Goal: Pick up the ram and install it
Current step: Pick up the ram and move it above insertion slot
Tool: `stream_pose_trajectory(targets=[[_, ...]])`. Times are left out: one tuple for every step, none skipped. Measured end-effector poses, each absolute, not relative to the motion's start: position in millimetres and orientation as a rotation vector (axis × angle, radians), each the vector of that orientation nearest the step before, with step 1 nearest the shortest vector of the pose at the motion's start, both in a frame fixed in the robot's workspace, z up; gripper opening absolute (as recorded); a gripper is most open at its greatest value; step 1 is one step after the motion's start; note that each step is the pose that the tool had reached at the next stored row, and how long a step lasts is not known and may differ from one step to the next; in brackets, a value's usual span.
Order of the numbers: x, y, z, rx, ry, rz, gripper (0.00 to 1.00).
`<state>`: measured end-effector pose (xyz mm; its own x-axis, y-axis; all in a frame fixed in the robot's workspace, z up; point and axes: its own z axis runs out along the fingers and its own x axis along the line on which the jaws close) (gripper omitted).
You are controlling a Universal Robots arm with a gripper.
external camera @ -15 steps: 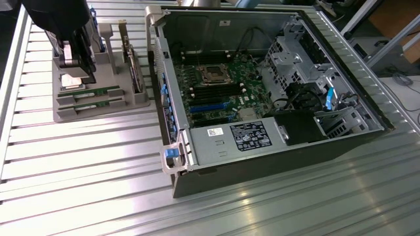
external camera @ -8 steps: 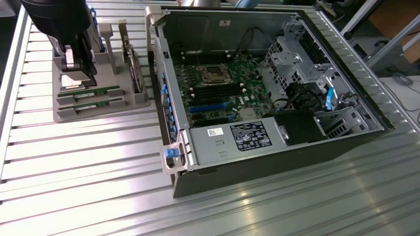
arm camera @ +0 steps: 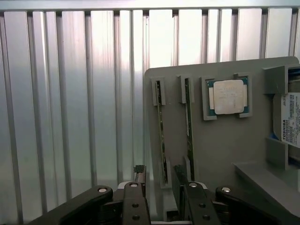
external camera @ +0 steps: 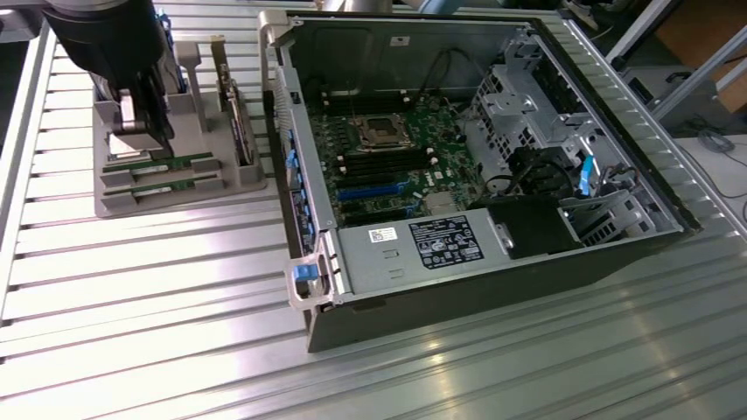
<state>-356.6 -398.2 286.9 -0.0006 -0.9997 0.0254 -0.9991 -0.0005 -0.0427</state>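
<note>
The robot's black arm (external camera: pixel 105 35) reaches down over a grey moulded plastic holder (external camera: pixel 175 197). This holder lies on the ribbed aluminium table (external camera: pixel 175 297), just beside the open dark metal computer case (external camera: pixel 467 289), on the exterior view's left of it.

In the wrist view, the ram (arm camera: pixel 161 131), a long, narrow green circuit-board stick, stands on edge in a slot of the holder. The black two-fingered gripper (arm camera: pixel 160 174) is spread apart and straddles one end of the stick. One finger is on each side of it, and a sliver of grey shows between each fingertip and the board (so nothing is pinched). The ram sits in its slot, not lifted.

A second green stick (arm camera: pixel 189 122) stands on edge in the neighbouring slot, parallel to the ram and just beyond one of the fingers. Further along the holder, a square silver processor chip (arm camera: pixel 229 96) lies flat in a shallow pocket. Past that, a hard drive with a white label (arm camera: pixel 291 122) sits in a larger bay.

Inside the case, the green motherboard (external camera: pixel 403 153) lies flat, with long black slots (external camera: pixel 380 164) beside its square socket. A grey metal power supply box with a white and black label (external camera: pixel 408 249) fills the near end of the case.
</note>
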Motion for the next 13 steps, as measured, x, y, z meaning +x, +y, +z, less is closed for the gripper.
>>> stream_pose_trajectory(targets=[[-357, -398, 286, -2.212, 2.212, -0.076, 0.36], [-357, -398, 285, -2.212, 2.212, -0.076, 0.36], [-357, -398, 284, -2.212, 2.212, -0.076, 0.36], [-357, -398, 283, -2.212, 2.213, -0.076, 0.36], [-357, -398, 281, -2.213, 2.213, -0.077, 0.36], [-357, -398, 279, -2.213, 2.213, -0.077, 0.36], [-357, -398, 277, -2.213, 2.213, -0.077, 0.36], [-357, -398, 276, -2.213, 2.213, -0.077, 0.36], [-357, -398, 275, -2.213, 2.213, -0.077, 0.36], [-357, -398, 274, -2.213, 2.213, -0.077, 0.36], [-357, -398, 273, -2.213, 2.213, -0.077, 0.36], [-357, -398, 272, -2.213, 2.213, -0.077, 0.36], [-357, -398, 271, -2.213, 2.213, -0.077, 0.36]])
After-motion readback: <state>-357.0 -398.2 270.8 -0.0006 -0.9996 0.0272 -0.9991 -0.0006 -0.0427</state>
